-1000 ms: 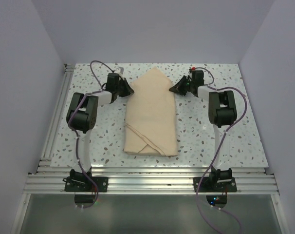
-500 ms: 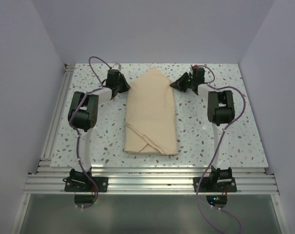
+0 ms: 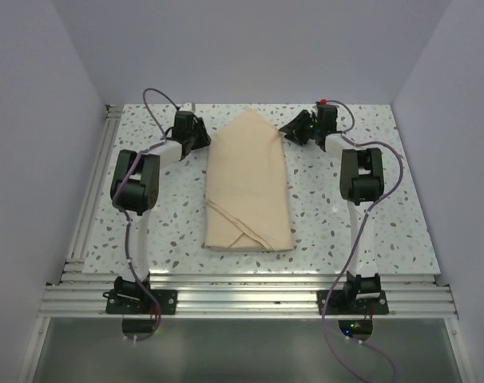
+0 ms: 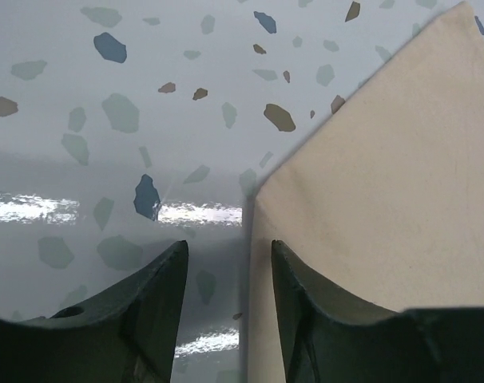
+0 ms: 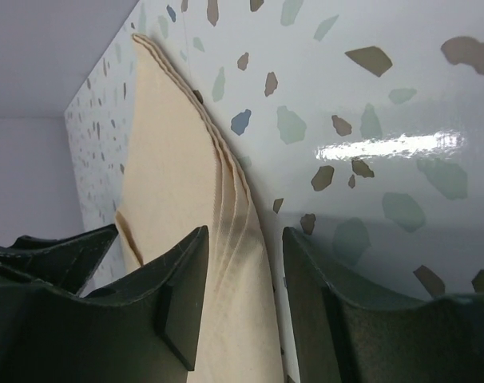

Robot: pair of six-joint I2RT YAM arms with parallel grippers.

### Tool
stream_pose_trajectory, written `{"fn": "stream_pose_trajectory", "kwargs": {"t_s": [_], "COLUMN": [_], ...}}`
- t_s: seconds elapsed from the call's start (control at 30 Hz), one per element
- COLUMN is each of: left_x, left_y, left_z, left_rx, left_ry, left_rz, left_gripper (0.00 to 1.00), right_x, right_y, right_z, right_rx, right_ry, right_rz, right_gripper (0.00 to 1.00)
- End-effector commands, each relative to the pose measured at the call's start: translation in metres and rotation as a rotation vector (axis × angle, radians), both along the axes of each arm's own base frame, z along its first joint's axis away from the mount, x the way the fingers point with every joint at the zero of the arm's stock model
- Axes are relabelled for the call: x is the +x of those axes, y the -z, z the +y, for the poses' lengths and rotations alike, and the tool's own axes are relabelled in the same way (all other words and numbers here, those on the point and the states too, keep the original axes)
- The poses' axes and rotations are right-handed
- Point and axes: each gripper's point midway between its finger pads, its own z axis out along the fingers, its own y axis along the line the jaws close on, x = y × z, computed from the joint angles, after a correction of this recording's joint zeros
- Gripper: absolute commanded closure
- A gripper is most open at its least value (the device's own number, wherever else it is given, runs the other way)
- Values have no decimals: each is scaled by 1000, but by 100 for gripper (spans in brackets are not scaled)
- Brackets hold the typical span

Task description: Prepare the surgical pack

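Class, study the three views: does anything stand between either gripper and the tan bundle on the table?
Nothing visible does. The left gripper and right gripper flank the far pointed end of the tan bundle, jaws open, with one finger of each at the edge of the cloth.

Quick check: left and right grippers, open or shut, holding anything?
Left gripper: open, holding nothing.
Right gripper: open, holding nothing.
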Motion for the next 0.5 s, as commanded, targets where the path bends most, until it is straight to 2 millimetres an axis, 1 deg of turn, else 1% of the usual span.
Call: {"fn": "stream_pose_trajectory", "kwargs": {"t_s": [0.0, 0.03, 0.07, 0.13, 0.17, 0.2, 0.23, 0.27, 0.3, 0.33, 0.4, 0.43, 0.47], "left_x": [-7, -7, -8, -5, -6, -6, -6, -3, -4, -4, 0, -1, 2], "left_y": [-14, -13, -10, -10, -7, -4, 4, 3, 6, 15, 15, 24, 22], "left_z": [23, 22, 19, 17, 9, 7, 6, 4, 4, 2, -2, -5, -7], "left_rx": [70, 68, 63, 56, 32, 26, 22, 17, 17, 13, -4, -21, -35], "left_ry": [-37, -31, -16, -8, 29, 39, 45, 49, 49, 58, 69, 84, 89], "left_rz": [-7, -4, 1, -4, 3, 12, 26, 24, 35, 51, 52, 74, 69], "left_gripper": [49, 46, 45, 44, 43, 43, 43, 43, 43, 43, 45, 47, 48], "right_x": [5, 6, 4, 5, 5, 5, 5, 5, 6, 5, 4, 5, 4], "right_y": [-28, -32, -24, -21, -18, -11, -7, -5, 4, 8, 19, 19, 20], "right_z": [-22, -22, -22, -20, -20, -18, -15, -13, -8, -5, 0, 4, 6], "right_rx": [-134, -141, -148, -146, -148, -140, -132, -119, -98, -88, -69, -59, -49], "right_ry": [17, 9, 2, -8, -12, -25, -34, -45, -61, -70, -76, -81, -87], "right_rz": [-71, -72, -51, -49, -42, -34, -27, -23, -11, -4, 13, 7, 7], "right_gripper": [53, 52, 52, 51, 50, 50, 49, 49, 49, 49, 49, 49, 50]}}
